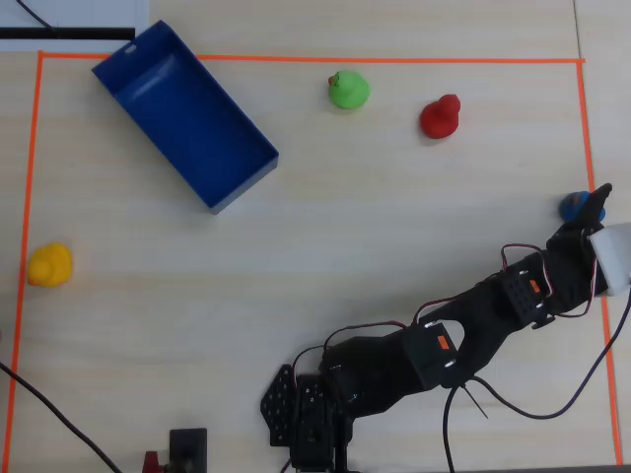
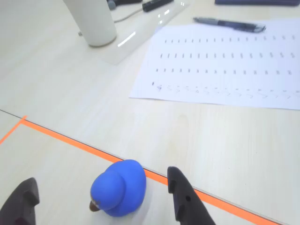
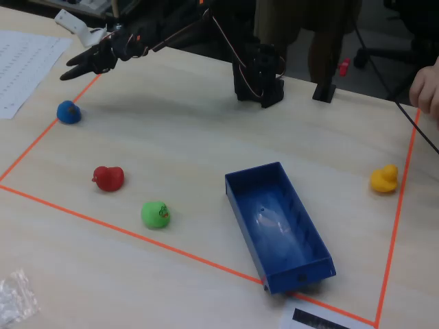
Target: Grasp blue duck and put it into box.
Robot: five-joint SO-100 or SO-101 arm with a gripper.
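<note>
The blue duck (image 2: 119, 188) sits on the table just inside the orange tape line, below my open gripper's (image 2: 102, 176) two dark fingers; neither finger touches it. In the overhead view the duck (image 1: 571, 206) lies at the right tape edge, partly hidden under the gripper (image 1: 590, 203). In the fixed view the gripper (image 3: 74, 68) hovers above and behind the duck (image 3: 68, 111). The blue box (image 1: 187, 123) lies empty at the far upper left of the overhead view and in the fixed view (image 3: 274, 212) at centre right.
A green duck (image 1: 348, 90), a red duck (image 1: 440, 117) and a yellow duck (image 1: 49, 265) stand inside the orange tape (image 1: 296, 58). Beyond the tape lie a printed sheet (image 2: 225, 61), a pen (image 2: 229, 24) and a white cylinder (image 2: 93, 21). A person's hand (image 3: 426, 88) is at the table's right edge.
</note>
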